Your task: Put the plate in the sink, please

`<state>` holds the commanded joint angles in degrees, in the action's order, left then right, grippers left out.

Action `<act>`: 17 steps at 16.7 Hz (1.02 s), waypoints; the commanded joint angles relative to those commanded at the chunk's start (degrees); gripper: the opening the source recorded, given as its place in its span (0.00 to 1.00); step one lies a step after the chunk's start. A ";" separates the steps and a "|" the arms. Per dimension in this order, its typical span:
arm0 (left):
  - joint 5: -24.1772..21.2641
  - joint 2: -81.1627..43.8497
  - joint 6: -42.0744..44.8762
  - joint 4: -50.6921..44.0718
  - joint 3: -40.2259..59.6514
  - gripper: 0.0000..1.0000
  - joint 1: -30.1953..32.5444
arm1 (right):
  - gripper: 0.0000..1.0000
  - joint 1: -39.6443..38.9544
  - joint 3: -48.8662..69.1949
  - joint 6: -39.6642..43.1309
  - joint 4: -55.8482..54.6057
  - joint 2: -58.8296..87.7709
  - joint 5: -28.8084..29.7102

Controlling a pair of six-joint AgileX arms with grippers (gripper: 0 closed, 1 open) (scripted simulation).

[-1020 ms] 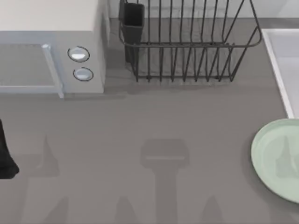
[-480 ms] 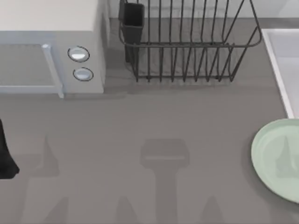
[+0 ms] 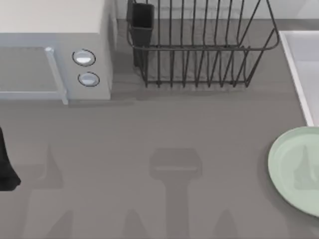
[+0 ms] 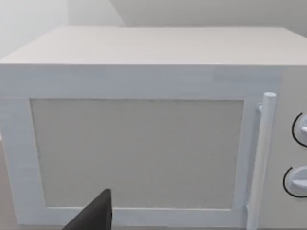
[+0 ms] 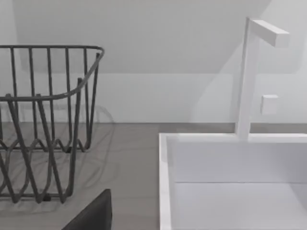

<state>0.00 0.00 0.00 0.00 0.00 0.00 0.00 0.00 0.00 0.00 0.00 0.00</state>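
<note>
The pale mint-green plate lies flat on the grey table at the right edge of the top view, partly cut off by the frame. An arm's shadow falls across it. Just behind the plate is the sink, a light-grey basin with a white raised rim; the right wrist view faces the sink from the front. My right gripper shows as a dark tip, away from the basin. My left arm is at the table's left edge, and my left gripper faces the microwave door.
A white microwave stands at the back left. The black wire dish rack with a dark cup stands at the back middle. A white faucet rises behind the sink. Open table lies between the microwave and the plate.
The shadow on the plate has not visibly shifted. The plate and the left arm have not moved.
</note>
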 joint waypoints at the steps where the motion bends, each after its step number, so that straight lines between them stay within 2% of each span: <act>1: 0.00 0.00 0.00 0.00 0.00 1.00 0.00 | 1.00 0.00 0.00 0.00 0.00 0.00 0.00; 4: 0.00 0.00 0.00 0.00 0.00 1.00 0.00 | 1.00 -0.54 1.77 -0.56 1.52 1.86 0.00; 8: 0.00 0.00 0.00 0.00 0.00 1.00 0.00 | 1.00 -3.35 10.99 -3.47 9.43 12.85 0.00; 17: 0.00 0.00 0.00 0.00 0.00 1.00 0.00 | 1.00 -13.68 44.86 -14.14 38.46 61.06 0.01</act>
<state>0.00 0.00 0.00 0.00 0.00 0.00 -13.68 44.86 -14.14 38.46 61.06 0.01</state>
